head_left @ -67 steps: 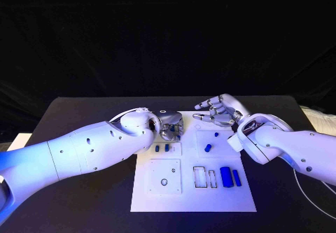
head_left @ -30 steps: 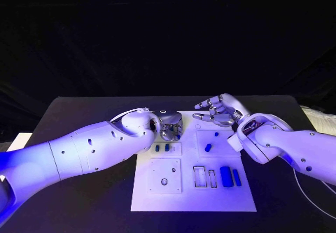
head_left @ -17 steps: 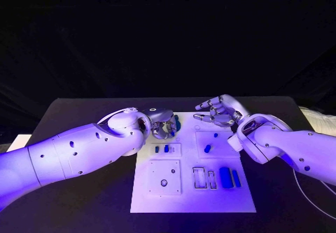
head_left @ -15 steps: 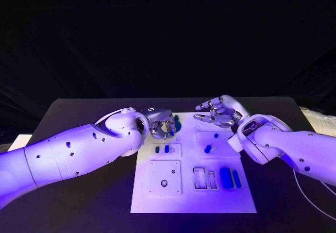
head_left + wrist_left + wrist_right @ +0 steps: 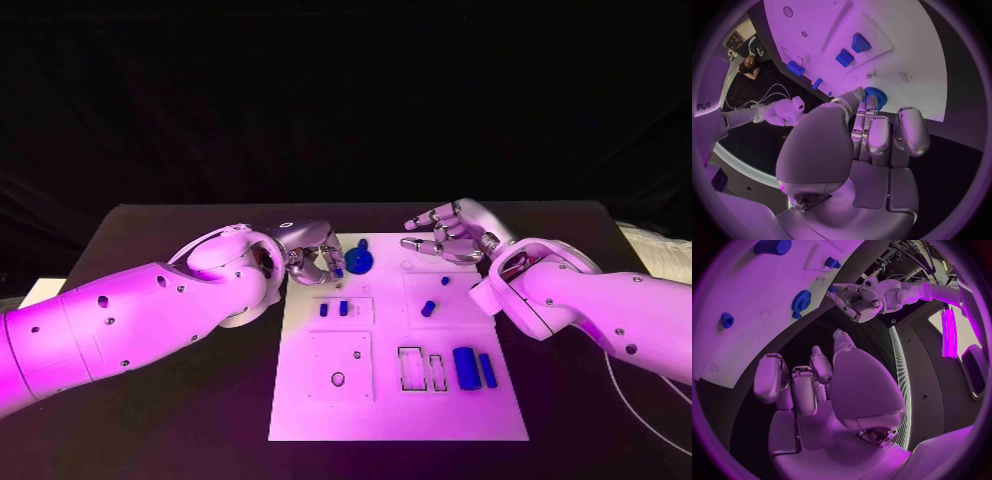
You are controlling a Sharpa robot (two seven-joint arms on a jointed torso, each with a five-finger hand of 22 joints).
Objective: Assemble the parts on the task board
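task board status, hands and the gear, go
Left hand closed, beside blue gear, gripping small blue part. Right hand open over task board far edge. Nothing blocking.

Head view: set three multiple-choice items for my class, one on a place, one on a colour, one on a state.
1. Where is the gear?
A) on the board's far end
B) on the black table
C) in a drawer
2. What colour is it?
A) red
B) blue
C) yellow
3. What is the right hand doing?
A) gripping the gear
B) pressing a peg
C) holding nothing, fingers apart

Answers:
1A: it lies on the white board beside the left hand.
2B: it shows blue against the board.
3C: its spread fingers enclose nothing.
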